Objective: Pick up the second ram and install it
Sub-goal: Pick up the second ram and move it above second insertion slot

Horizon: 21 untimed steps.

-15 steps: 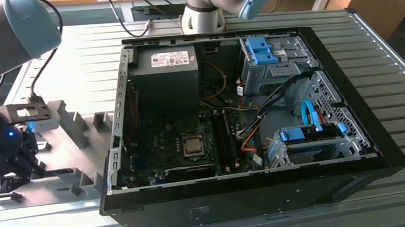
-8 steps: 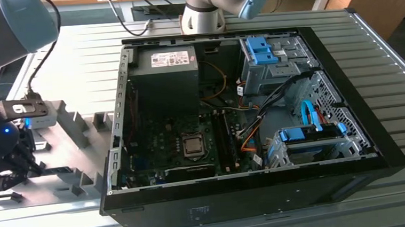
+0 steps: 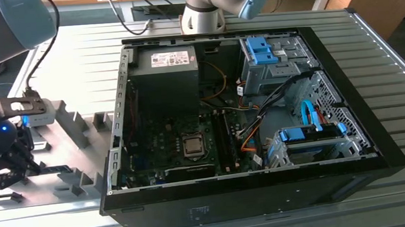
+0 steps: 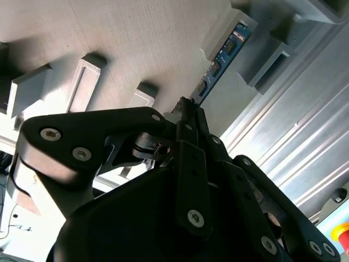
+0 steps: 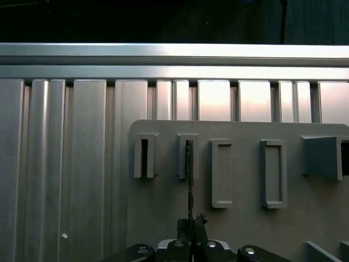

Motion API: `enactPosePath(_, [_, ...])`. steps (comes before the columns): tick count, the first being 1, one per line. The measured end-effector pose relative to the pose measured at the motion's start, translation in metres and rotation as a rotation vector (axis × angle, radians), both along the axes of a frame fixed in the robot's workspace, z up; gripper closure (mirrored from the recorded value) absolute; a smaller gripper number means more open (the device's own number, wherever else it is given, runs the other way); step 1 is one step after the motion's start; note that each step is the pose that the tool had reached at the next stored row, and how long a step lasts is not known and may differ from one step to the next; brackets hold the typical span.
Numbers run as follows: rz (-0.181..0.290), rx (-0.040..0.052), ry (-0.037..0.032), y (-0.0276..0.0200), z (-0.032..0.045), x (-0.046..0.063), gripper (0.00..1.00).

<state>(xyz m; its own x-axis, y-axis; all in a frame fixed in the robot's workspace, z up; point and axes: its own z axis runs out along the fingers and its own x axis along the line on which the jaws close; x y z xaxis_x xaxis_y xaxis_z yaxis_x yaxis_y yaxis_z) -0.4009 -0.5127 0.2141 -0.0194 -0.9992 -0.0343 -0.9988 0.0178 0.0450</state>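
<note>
The second ram (image 4: 224,52) is a thin blue-green board with small dark chips, seen edge-on as a dark line (image 5: 189,180) in the first wrist view. Its far end stands at a raised slot of the grey holder plate (image 5: 240,164). My gripper (image 4: 188,109) is shut on the board's near end, fingers pressed together on either side of it (image 5: 191,225). In the exterior view the gripper (image 3: 9,162) hangs over the holder plate (image 3: 71,128) at the exterior view's left, outside the open computer case (image 3: 119,151).
Inside the case lie the motherboard with its processor socket (image 3: 192,144) and long memory slots (image 3: 223,139), a power supply (image 3: 163,68), blue drive latches (image 3: 259,50) and loose cables. The holder has several raised slots (image 5: 272,173). The ribbed metal table (image 3: 394,95) surrounds everything.
</note>
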Motion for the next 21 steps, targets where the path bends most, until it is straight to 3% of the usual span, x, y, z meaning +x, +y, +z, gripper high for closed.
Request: enactPosePath(21, [0.000,0.0049,0.0000,0.0000,0.0126,0.000,0.86])
